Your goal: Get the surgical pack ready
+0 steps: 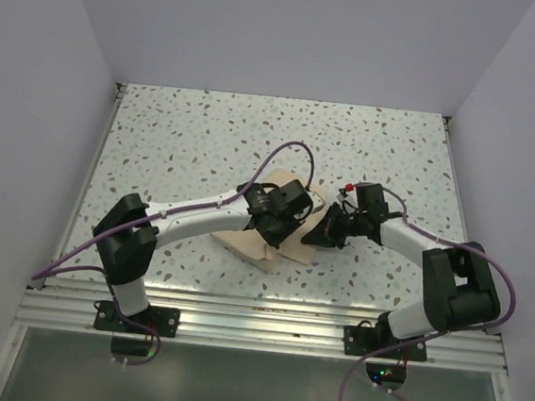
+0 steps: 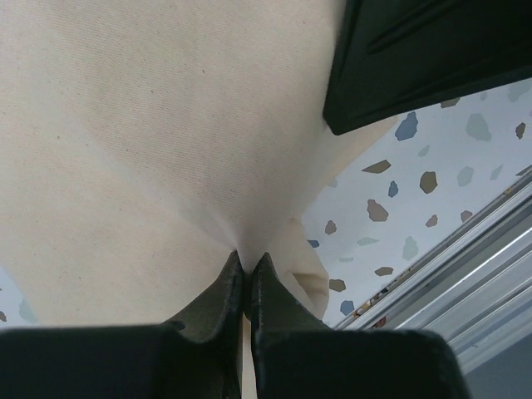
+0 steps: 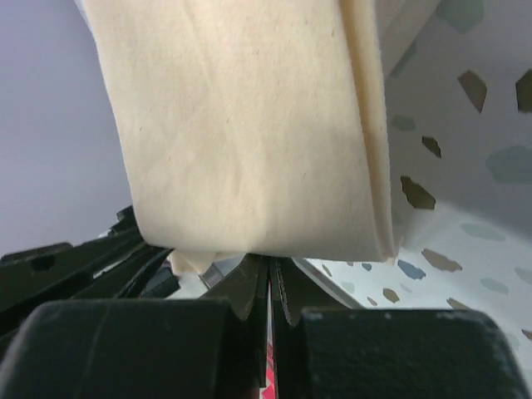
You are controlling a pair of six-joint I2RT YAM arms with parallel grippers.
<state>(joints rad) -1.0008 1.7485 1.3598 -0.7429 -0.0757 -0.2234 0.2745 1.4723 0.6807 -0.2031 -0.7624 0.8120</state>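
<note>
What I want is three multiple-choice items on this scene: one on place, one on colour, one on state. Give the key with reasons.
1. Where does the folded cloth surgical pack lie?
A. At the far left corner.
B. In the middle of the speckled white table, between the left arm and the right arm.
C. On the metal rail.

2. What colour is the pack's cloth?
A. Tan-beige.
B. Green.
C. Blue.

3. How is the left pincer?
A. Wide open above the table.
B. Holding a steel tray.
C. Shut, pinching the cloth.

Key:
1 B, the top view shows it mid-table between both arms.
2 A, both wrist views show pale tan fabric.
3 C, its fingers meet with the cloth puckered at their tips.
</note>
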